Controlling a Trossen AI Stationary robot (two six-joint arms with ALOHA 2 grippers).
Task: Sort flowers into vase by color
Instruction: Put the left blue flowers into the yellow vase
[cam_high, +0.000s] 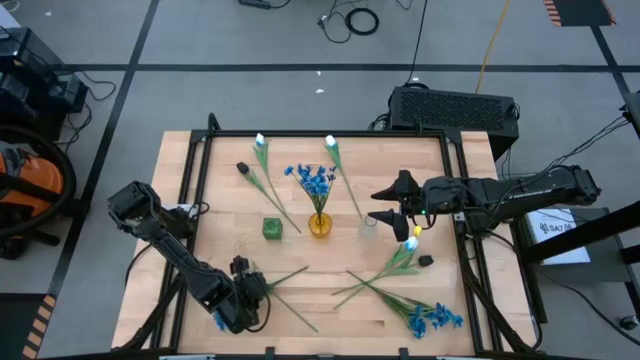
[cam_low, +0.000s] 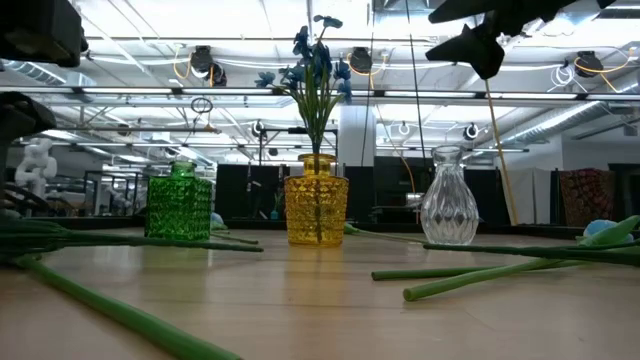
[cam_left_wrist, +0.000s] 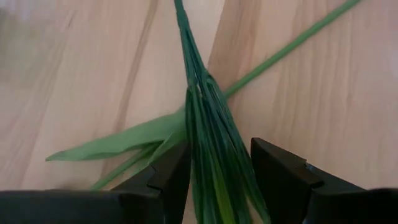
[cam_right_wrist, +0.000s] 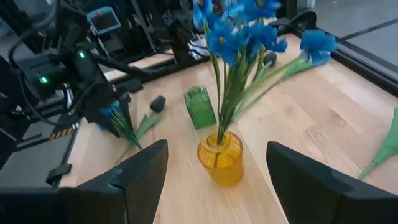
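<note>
Presently at the table's (cam_high: 200, 300) near left corner: left tool (cam_high: 236, 300) low, fingers (cam_left_wrist: 168, 177) part open around the leafy stem of a blue flower (cam_high: 262, 292), blue cluster (cam_right_wrist: 112, 112) just by the tool, stem running right across the wood. Right tool (cam_high: 385, 205) up above the table at the right of centre, over the clear glass vase (cam_high: 369, 226), fingers (cam_right_wrist: 140, 171) wide apart, nothing between them. Yellow vase (cam_high: 319, 224) mid-table, upright, holding a bunch of blue flowers (cam_high: 313, 180). Green vase (cam_high: 272, 229) just left of the yellow one, clear vase to its right; all three in a row, apart from each other. Two white tulip buds at the far edge, one left of centre (cam_high: 260, 142), one just right of centre (cam_high: 330, 143), left stem angled toward the yellow vase, right stem toward the clear one. Dark bud (cam_high: 242, 168) lying far left, near the left tulip's stem. Near right: crossed green stems, another blue cluster (cam_high: 435, 318) near the corner, a pale bud (cam_high: 411, 241) and a second dark bud (cam_high: 426, 260) below the right tool.
</note>
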